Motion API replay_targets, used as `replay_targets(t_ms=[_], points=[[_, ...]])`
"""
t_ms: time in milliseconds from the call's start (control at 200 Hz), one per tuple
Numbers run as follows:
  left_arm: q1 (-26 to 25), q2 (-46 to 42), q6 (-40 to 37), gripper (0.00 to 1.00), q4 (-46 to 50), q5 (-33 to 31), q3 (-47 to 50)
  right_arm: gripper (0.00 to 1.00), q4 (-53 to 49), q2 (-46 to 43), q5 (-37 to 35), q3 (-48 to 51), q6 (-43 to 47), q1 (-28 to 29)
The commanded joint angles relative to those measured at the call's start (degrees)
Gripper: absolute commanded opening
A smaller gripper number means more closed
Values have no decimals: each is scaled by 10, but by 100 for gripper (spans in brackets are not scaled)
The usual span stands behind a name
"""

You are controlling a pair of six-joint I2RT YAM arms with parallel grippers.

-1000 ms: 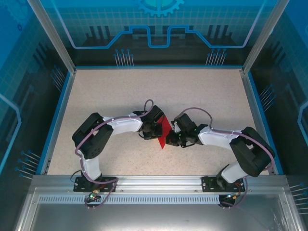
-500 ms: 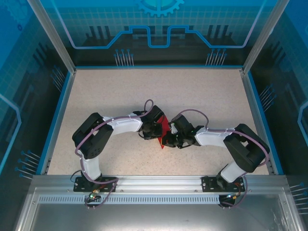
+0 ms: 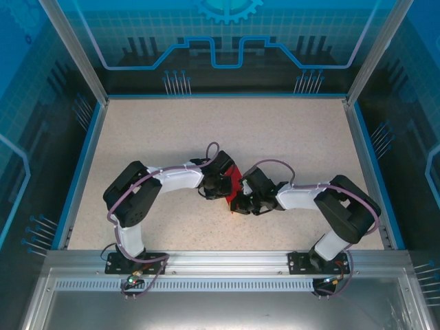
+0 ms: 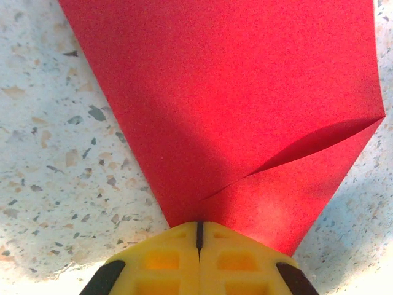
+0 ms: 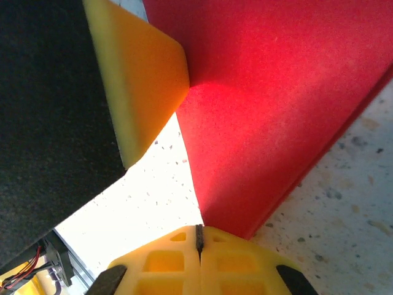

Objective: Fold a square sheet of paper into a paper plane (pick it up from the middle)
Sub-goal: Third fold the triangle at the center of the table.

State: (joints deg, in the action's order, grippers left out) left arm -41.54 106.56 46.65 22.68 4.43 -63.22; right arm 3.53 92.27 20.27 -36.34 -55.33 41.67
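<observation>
Red paper [image 4: 245, 110], creased, is clamped at one corner in the closed left jaws and pressed at another edge by the closed right jaws, mid-way across the worktop [image 3: 289, 137].

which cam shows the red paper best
The left wrist view: the red paper spreads across most of the frame, with a diagonal fold line plain to see. The right wrist view shows one sloping part beside a yellow finger. The top view shows a small red patch between the left gripper and right gripper.
</observation>
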Motion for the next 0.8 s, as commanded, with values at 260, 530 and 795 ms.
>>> replay_targets(t_ms=[260, 530, 795], points=[[0, 31, 10, 0, 80, -61, 20, 0, 2, 22, 5, 22, -6, 18], [0, 31, 9, 0, 80, -63, 20, 0, 6, -18, 15, 25, -2, 9], [0, 29, 5, 0, 80, -63, 18, 0, -48, -39, 4, -25, 46, -47]])
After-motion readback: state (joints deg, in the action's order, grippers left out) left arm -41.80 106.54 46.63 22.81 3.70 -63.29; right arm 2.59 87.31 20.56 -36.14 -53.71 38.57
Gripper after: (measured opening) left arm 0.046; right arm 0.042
